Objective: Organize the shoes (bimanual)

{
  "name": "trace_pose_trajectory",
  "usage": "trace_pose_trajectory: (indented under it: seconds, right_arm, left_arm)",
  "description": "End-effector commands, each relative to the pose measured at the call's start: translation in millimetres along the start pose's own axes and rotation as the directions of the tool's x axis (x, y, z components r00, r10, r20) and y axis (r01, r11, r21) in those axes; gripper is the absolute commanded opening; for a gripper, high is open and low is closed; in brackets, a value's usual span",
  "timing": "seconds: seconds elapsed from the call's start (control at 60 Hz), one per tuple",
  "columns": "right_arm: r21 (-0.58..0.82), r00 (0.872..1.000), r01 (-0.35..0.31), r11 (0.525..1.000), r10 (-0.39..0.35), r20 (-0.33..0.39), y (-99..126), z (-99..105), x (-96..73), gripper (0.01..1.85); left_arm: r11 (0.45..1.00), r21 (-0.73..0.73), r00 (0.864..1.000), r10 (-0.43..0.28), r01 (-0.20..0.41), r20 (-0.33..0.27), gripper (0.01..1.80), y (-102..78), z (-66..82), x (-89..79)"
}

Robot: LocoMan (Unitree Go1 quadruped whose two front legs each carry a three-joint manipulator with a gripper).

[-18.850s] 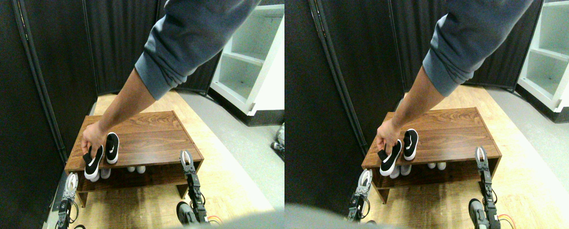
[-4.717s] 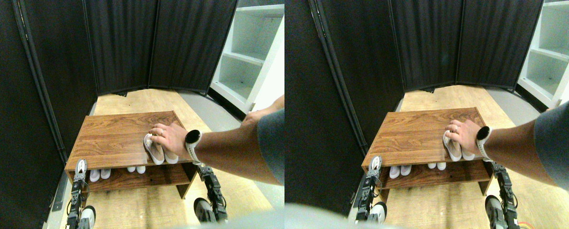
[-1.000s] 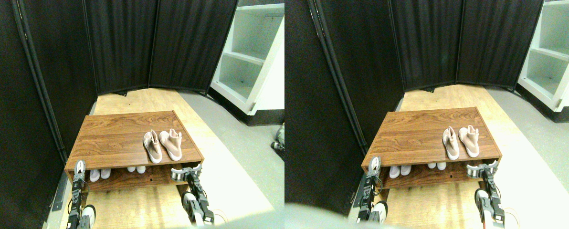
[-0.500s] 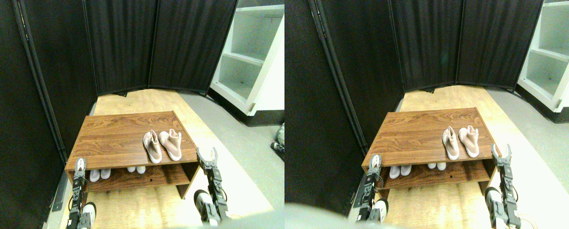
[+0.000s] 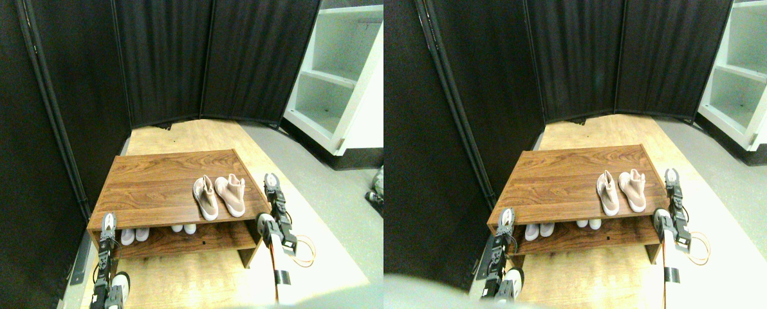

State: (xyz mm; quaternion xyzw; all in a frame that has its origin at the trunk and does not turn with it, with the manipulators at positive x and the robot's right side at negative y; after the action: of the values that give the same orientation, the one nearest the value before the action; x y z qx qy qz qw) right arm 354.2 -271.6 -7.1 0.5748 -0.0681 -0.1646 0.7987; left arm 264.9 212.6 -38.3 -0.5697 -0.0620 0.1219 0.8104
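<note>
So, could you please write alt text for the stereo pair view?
A pale pinkish pair of shoes sits on a low wooden rack, the right gripper raised beside it. The left gripper is at the rack's front left corner.

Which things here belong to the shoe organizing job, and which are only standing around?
Belong to the job:
- pinkish-white shoes on top of the wooden shoe rack
- white shoe toes on the lower shelf
- right gripper, raised beside the rack's right end
- left gripper, at its left front corner

Only standing around:
- white shelving unit
- black curtains
</note>
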Motion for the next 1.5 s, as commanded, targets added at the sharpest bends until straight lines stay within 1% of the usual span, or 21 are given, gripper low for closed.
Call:
trace_pose_trajectory:
  seconds: [0.017, 0.05, 0.133, 0.167, 0.233, 0.3, 0.317, 0.383, 0.433, 0.517, 0.567, 0.733, 0.817, 0.883, 0.9, 1.067, 1.267, 1.333, 1.417, 1.45, 1.5]
  right_arm:
    - [0.014, 1.000, 0.005, 1.000, -0.005, -0.021, -3, -7, 11.3, 0.01]
    - [-0.020, 0.999, 0.005, 1.000, -0.006, -0.038, -8, -10, 15.0, 0.01]
    - [-0.020, 0.998, 0.061, 0.998, -0.061, -0.026, -15, -18, 17.9, 0.01]
    - [0.009, 0.997, 0.058, 0.998, -0.057, -0.052, -18, -22, 17.6, 0.01]
    - [-0.017, 0.996, 0.031, 0.999, -0.033, -0.085, -23, -28, 17.6, 0.01]
    - [-0.020, 0.993, 0.051, 0.999, -0.052, -0.106, -24, -34, 14.9, 0.01]
    - [-0.004, 0.988, 0.079, 0.997, -0.079, -0.132, -26, -39, 14.4, 0.01]
    - [-0.018, 0.986, 0.090, 0.996, -0.092, -0.141, -27, -44, 14.0, 0.01]
    - [-0.005, 0.979, 0.082, 0.997, -0.082, -0.189, -30, -51, 15.6, 0.01]
    - [0.002, 0.975, 0.074, 0.997, -0.072, -0.209, -30, -57, 15.4, 0.01]
    - [0.002, 0.972, 0.093, 0.996, -0.090, -0.216, -29, -62, 14.1, 0.01]
    - [0.011, 0.957, 0.115, 0.993, -0.108, -0.270, -26, -76, 6.4, 0.01]
    - [0.003, 0.950, 0.095, 0.996, -0.089, -0.298, -28, -83, 2.1, 0.01]
    - [-0.017, 0.949, 0.117, 0.993, -0.117, -0.294, -26, -89, -5.3, 0.01]
    - [-0.006, 0.945, 0.117, 0.993, -0.113, -0.308, -27, -91, -6.2, 0.01]
    - [-0.013, 0.931, 0.126, 0.992, -0.123, -0.343, -26, -98, -16.7, 0.01]
    - [0.010, 0.925, 0.118, 0.993, -0.106, -0.366, -27, -100, -21.7, 0.01]
    - [0.021, 0.916, 0.103, 0.994, -0.087, -0.392, -28, -101, -22.7, 0.01]
    - [0.008, 0.914, 0.113, 0.994, -0.100, -0.393, -28, -102, -23.8, 0.01]
    - [0.016, 0.918, 0.140, 0.990, -0.124, -0.377, -28, -102, -24.5, 0.01]
    - [0.029, 0.916, 0.134, 0.990, -0.113, -0.385, -28, -103, -24.8, 0.01]
  left_arm:
    - [0.999, 0.003, 0.999, -0.039, 0.039, 0.011, 0.01, -6.4, -0.5, 1.8]
    - [0.999, 0.004, 0.999, -0.038, 0.038, 0.012, 0.01, -6.4, -0.9, 1.8]
    - [0.999, 0.010, 0.999, -0.040, 0.040, 0.010, 0.01, -6.5, -1.3, 1.5]
    - [0.999, 0.011, 0.999, -0.041, 0.041, 0.014, 0.01, -6.6, -1.5, 1.4]
    - [0.999, 0.008, 0.999, -0.040, 0.039, 0.018, 0.01, -6.3, -1.5, 1.4]
    - [0.999, 0.006, 0.999, -0.040, 0.040, 0.026, 0.01, -6.7, -1.7, 0.8]
    - [0.999, 0.001, 0.999, -0.042, 0.042, 0.029, 0.01, -6.7, -1.9, 0.5]
    - [0.999, 0.002, 0.999, -0.041, 0.041, 0.035, 0.01, -7.1, -2.1, -0.1]
    - [0.999, -0.006, 0.999, -0.043, 0.043, 0.034, 0.01, -6.5, -2.0, -0.2]
    - [0.999, -0.007, 0.998, -0.042, 0.042, 0.044, 0.01, -5.9, -2.3, -1.3]
    - [0.999, 0.003, 0.998, -0.048, 0.048, 0.042, 0.01, -5.5, -2.2, -2.1]
    - [0.999, -0.007, 0.997, -0.052, 0.053, 0.057, 0.01, -5.2, -2.8, -4.7]
    - [0.998, 0.001, 0.997, -0.059, 0.059, 0.049, 0.01, -4.7, -3.2, -5.3]
    - [0.998, 0.005, 0.997, -0.057, 0.057, 0.045, 0.01, -4.7, -3.3, -6.2]
    - [0.998, 0.010, 0.998, -0.060, 0.060, 0.035, 0.01, -4.5, -3.2, -6.3]
    - [0.998, 0.006, 0.997, -0.062, 0.062, 0.050, 0.01, -4.1, -3.9, -7.3]
    - [0.998, -0.004, 0.997, -0.059, 0.059, 0.048, 0.01, -3.8, -4.7, -6.8]
    - [0.998, 0.000, 0.997, -0.055, 0.055, 0.053, 0.01, -4.7, -5.6, -6.8]
    - [0.999, 0.002, 0.997, -0.053, 0.053, 0.060, 0.01, -5.1, -6.3, -6.3]
    - [0.998, 0.010, 0.997, -0.054, 0.054, 0.056, 0.01, -5.2, -6.6, -5.9]
    - [0.998, 0.012, 0.997, -0.056, 0.056, 0.052, 0.01, -5.1, -6.7, -5.1]
